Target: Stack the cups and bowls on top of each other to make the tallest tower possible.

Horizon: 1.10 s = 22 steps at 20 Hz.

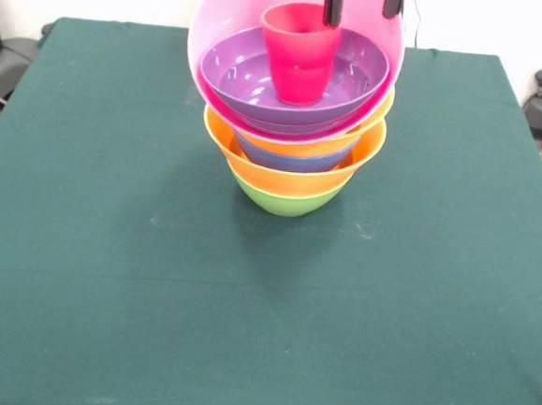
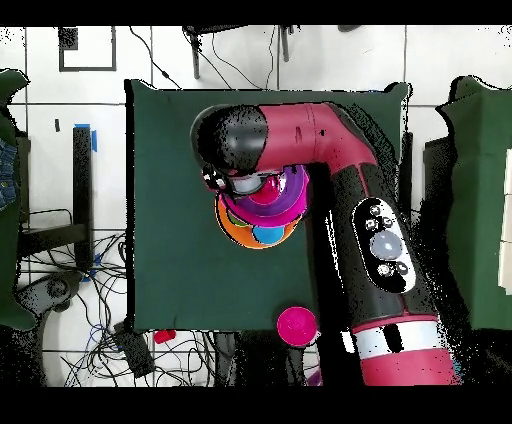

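1. Stands on the green tabletop (image 1: 106, 274), toward its far side and near the middle: the tower (image 1: 293, 167) of nested bowls.
2. From the bottom up: green bowl (image 1: 285, 202) as base; orange bowl (image 1: 282, 177) in it; blue bowl (image 1: 288, 159) inside that; second orange bowl (image 1: 337, 144) above; then the large pink bowl (image 1: 223, 30), tilted so its inside faces the front camera.
3. Sits within the pink bowl: wide purple bowl (image 1: 253, 74), also tipped forward; stands in the purple bowl, slightly tilted: red cup (image 1: 299, 55).
4. Hangs over the top of the tower: the hand (image 1: 362, 3), only two dark fingertips (image 1: 332, 6) showing at the upper edge of the front view; spread apart, one tip just at the red cup's rim, the other before the pink bowl's upper right wall; open, gripping nothing that can be seen.
5. From overhead: red and black arm (image 2: 330, 140) reaches across the tabletop and covers much of the tower; orange rim and a bit of blue visible beneath it.
6. Lies apart from the tower, at the tabletop's edge nearest the robot base in the overhead view: a round pink-red item (image 2: 297, 325); cup or bowl, cannot tell.
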Available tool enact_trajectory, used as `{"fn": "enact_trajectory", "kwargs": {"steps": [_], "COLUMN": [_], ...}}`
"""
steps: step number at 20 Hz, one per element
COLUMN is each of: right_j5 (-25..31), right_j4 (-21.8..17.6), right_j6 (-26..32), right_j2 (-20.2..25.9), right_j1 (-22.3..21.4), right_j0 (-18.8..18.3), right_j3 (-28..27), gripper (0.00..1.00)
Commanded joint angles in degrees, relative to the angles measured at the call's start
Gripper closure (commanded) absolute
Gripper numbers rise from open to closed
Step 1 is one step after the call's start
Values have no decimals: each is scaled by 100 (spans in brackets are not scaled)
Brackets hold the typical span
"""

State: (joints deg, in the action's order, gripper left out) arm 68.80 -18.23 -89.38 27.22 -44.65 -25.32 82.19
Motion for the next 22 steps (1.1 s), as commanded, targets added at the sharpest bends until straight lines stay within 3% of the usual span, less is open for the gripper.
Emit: {"fn": "enact_trajectory", "kwargs": {"steps": [1,7,12,14,22], "right_j5": [986,1297,1728,1645,1364], "right_j4": [-65,-285,-853,-1138,-1328], "right_j6": [1351,1675,2838,3314,4832], "right_j2": [423,616,859,973,1498], "right_j1": [-196,33,344,511,974], "right_j0": [-245,-499,-885,-1032,-1659], "right_j3": [-274,-726,-1284,-1503,-1640], "gripper": [0,0,0,0,0]}}
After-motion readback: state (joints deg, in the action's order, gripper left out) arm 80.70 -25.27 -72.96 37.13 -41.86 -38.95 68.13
